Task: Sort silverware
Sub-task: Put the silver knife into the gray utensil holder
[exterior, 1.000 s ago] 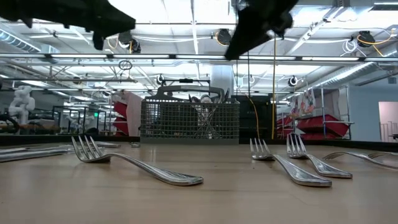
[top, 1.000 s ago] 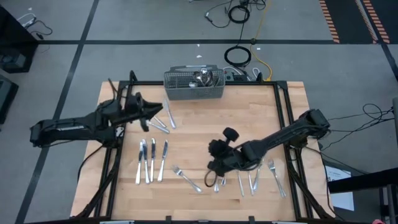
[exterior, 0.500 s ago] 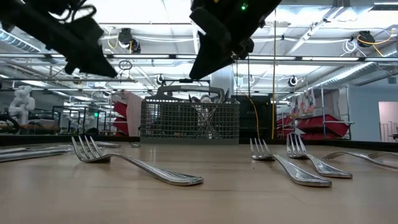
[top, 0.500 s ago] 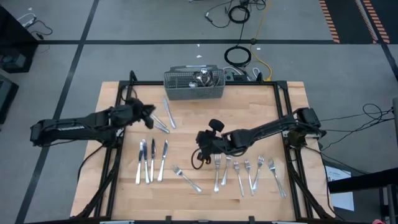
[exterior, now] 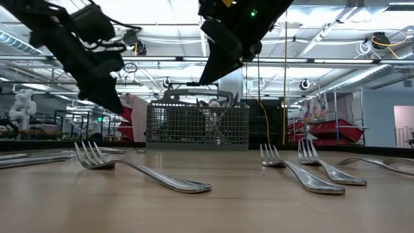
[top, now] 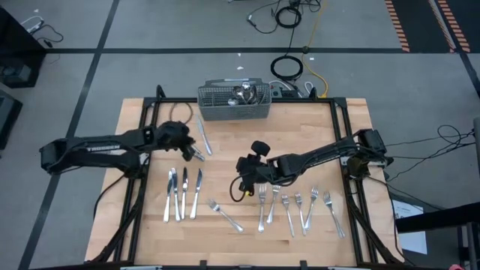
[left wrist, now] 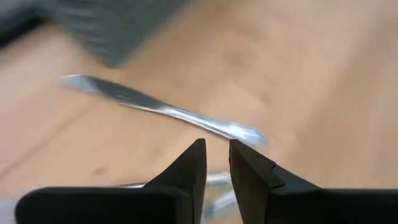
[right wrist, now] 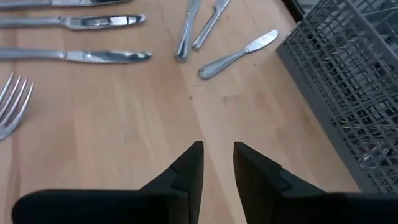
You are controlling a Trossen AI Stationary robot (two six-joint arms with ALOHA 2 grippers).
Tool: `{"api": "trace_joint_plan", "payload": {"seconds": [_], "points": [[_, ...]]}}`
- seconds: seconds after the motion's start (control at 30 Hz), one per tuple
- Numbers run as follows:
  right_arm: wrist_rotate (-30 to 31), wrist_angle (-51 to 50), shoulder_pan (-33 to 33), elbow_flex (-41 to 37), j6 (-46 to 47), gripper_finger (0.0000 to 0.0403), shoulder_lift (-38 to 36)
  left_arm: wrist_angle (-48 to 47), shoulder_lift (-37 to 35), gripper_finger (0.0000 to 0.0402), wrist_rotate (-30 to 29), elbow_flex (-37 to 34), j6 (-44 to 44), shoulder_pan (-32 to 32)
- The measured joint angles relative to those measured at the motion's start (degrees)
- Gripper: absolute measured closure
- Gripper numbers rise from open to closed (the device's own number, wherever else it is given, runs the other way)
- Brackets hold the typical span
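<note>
Silverware lies spread on the wooden table [top: 225,127]. A few loose pieces [top: 202,144] lie near the grey mesh basket [top: 234,102]. Four knives [top: 182,193] lie side by side at the left. One fork [top: 225,215] lies alone, and a row of several forks [top: 296,208] lies at the right. My left gripper [top: 195,151] hangs tipped down just over the loose pieces, open by a narrow gap [left wrist: 216,144], with a knife [left wrist: 161,111] ahead of its fingers. My right gripper [top: 240,169] hovers over the table's middle, open by a narrow gap [right wrist: 217,146], with nothing between its fingers.
More silverware [top: 244,94] stands inside the basket at the table's far edge. Bare wood lies between the knives and the fork row and in front of the basket. A black frame [top: 341,142] runs along the table's sides. Cables [top: 289,67] lie on the floor beyond.
My left gripper has sunk and tipped downward, moving toward the loose pieces near the basket. My right gripper has left the spot over the fork row and gone toward the table's middle, then kept still. A fork now shows at the left end of that row.
</note>
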Motion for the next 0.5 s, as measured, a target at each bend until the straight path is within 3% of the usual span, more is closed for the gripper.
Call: {"api": "trace_joint_plan", "payload": {"seconds": [0.2, 0.5], "points": [[-0.1, -3.9, 0.1, 0.0, 0.3, 0.0325, 0.0, -2.0, 6.8, 0.0324, 0.7, 2.1, 16.0, 0.2], [-0.2, -5.8, 0.1, 0.0, 0.2, 0.0325, 0.0, -1.7, 15.9, 0.0324, 1.2, 9.2, 47.5, 1.0]]}}
